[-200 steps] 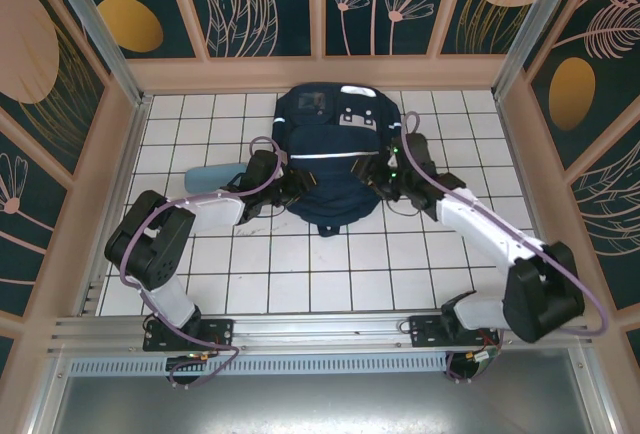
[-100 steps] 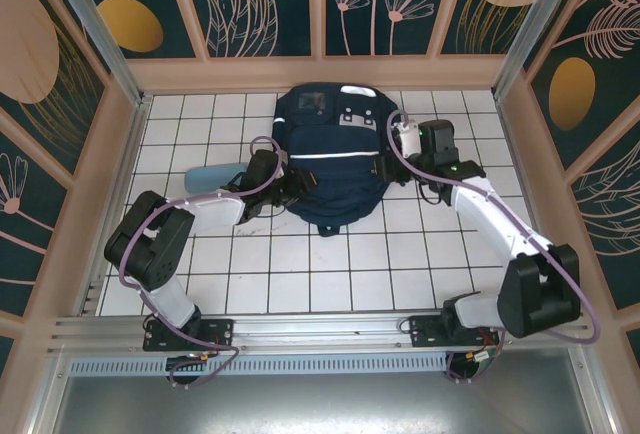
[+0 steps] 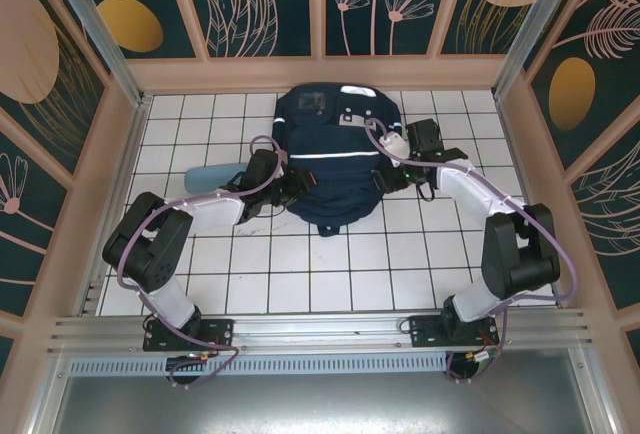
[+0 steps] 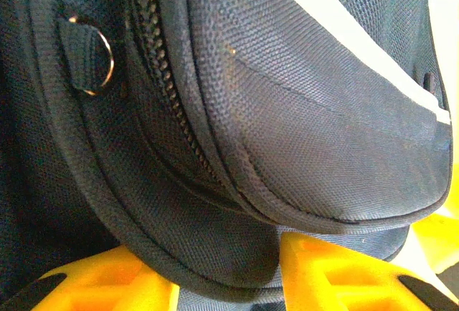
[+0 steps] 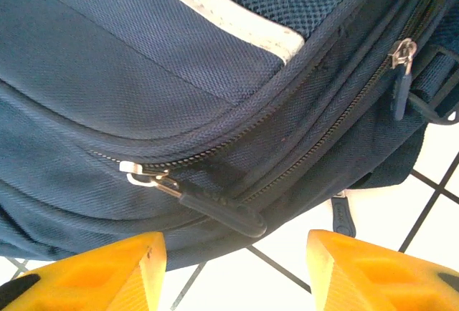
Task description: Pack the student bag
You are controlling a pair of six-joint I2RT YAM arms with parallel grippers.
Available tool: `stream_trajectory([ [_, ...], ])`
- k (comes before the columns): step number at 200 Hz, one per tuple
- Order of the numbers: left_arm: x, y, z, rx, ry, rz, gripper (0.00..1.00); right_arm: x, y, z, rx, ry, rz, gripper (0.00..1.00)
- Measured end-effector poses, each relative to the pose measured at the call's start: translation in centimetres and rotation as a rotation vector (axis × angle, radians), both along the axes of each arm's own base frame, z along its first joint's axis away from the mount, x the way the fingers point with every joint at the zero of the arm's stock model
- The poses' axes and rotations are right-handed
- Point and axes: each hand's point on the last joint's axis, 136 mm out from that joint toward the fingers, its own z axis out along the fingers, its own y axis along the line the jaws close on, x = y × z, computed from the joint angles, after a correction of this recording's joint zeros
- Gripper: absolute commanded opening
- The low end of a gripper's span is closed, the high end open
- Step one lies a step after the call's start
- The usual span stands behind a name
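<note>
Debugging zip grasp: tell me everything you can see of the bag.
Navy woven-fabric bag flat on white tiles, white stripe across, grey patches near the top. Two zips on its right side with metal sliders; one has a dark pull tab. Left gripper pinches its edge; right gripper open just short of the tab.

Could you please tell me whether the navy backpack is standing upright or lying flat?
Lying flat: the large navy-blue fabric backpack is spread out on the white tiled table.

White square-tiled tabletop point(image 3: 330, 274) with dark grout; teal wall panels point(image 3: 265, 4) with gold ovals and pale plants at 9, 12 and 3 o'clock; aluminium rail point(image 3: 320, 326) at 6 o'clock.
</note>
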Motion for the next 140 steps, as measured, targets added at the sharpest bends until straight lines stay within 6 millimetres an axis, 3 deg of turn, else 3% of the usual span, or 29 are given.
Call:
stream_trajectory([
  [43, 0.0, 0.1, 0.1, 0.001, -0.002, 0.002, 0.41, 1.3, 0.6, 0.4, 0.001, -0.015, 0.027, 0.51],
  [79, 0.0, 0.1, 0.1, 0.001, -0.002, 0.003, 0.4, 1.0, 1.9, 0.3, 0.052, 0.011, 0.083, 0.36],
  [126, 0.0, 0.1, 0.1, 0.001, -0.002, 0.002, 0.4, -0.3, 3.3, -0.2, 0.079, 0.051, 0.107, 0.06],
  [140, 0.0, 0.1, 0.1, 0.002, -0.001, 0.003, 0.41, -0.9, 3.7, -0.4, 0.076, 0.057, 0.112, 0.02],
])
